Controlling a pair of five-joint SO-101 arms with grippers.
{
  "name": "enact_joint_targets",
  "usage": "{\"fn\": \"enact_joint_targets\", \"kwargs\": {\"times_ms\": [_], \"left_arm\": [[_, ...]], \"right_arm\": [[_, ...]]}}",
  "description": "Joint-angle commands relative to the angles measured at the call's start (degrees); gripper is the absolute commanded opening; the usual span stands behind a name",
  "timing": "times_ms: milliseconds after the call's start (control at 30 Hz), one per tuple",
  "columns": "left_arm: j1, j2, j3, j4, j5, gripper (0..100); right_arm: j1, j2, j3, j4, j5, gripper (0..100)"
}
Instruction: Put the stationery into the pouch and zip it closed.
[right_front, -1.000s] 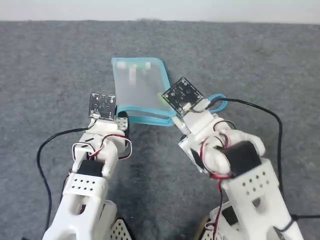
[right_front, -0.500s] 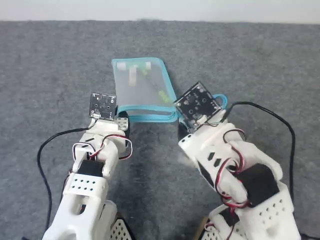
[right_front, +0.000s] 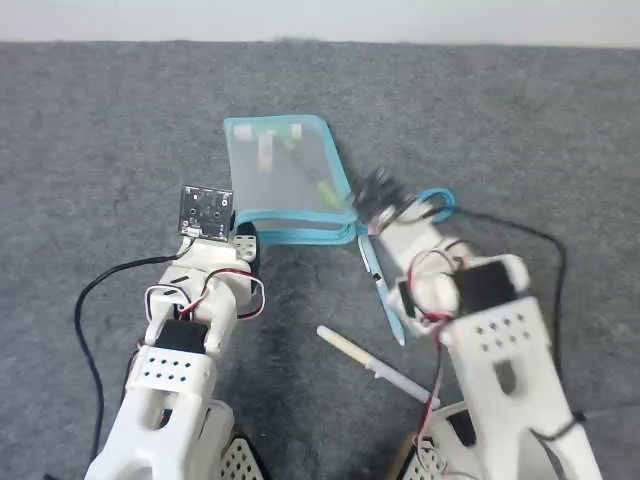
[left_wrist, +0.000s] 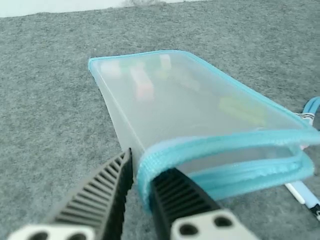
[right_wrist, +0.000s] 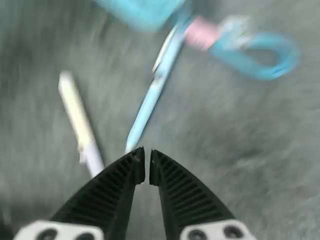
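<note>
A translucent pouch with blue trim lies on the grey mat, with small white and green items inside. My left gripper is shut on the blue rim at the pouch's near left corner, at the open mouth. A blue pen lies just off the pouch's near right corner, and a white pen rests closer to the arm bases. My right gripper is shut and holds nothing, hovering over the mat by the near end of the blue pen, with the white pen beside it.
A blue strap loop sticks out from the pouch's right corner, beside the right arm. A black cable curves along the right side. Grey mat stretches open to the far left and far right.
The right arm has swung round near the pouch's right corner, and the white pen now lies on mat that was bare before, with the blue pen in view too. The left arm and pouch have stayed put.
</note>
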Motion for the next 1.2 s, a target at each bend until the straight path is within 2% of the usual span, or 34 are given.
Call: {"fn": "enact_joint_targets", "kwargs": {"times_ms": [0, 133, 267, 533, 900, 967, 1067, 1167], "left_arm": [[0.9, 0.0, -0.7, -0.2, -0.4, 1], [0.4, 0.0, -0.7, -0.2, -0.4, 1], [0.7, 0.2, -0.7, -0.2, -0.4, 1], [0.4, 0.0, -0.7, -0.3, -0.4, 1], [0.4, -0.1, -0.9, -0.3, -0.4, 1], [0.4, -0.1, -0.9, -0.3, -0.4, 1], [0.4, -0.1, -0.9, -0.3, -0.4, 1], [0.4, -0.1, -0.9, -0.3, -0.4, 1]], "right_arm": [[-4.6, 1.7, 6.0, 0.4, 8.8, 1.3], [-12.6, 1.6, 14.8, -2.9, 9.5, 10.2], [-14.5, 2.0, 19.6, -9.0, 6.4, 16.3], [-14.5, 2.2, 27.5, -18.1, 4.7, 15.8], [-14.3, 2.2, 31.9, -22.1, 4.7, 15.7], [-14.3, 2.2, 31.9, -22.1, 4.7, 11.9], [-14.5, 2.2, 31.8, -22.1, 5.2, 0.2], [-14.5, 2.2, 31.8, -22.0, 5.2, 0.6]]}}
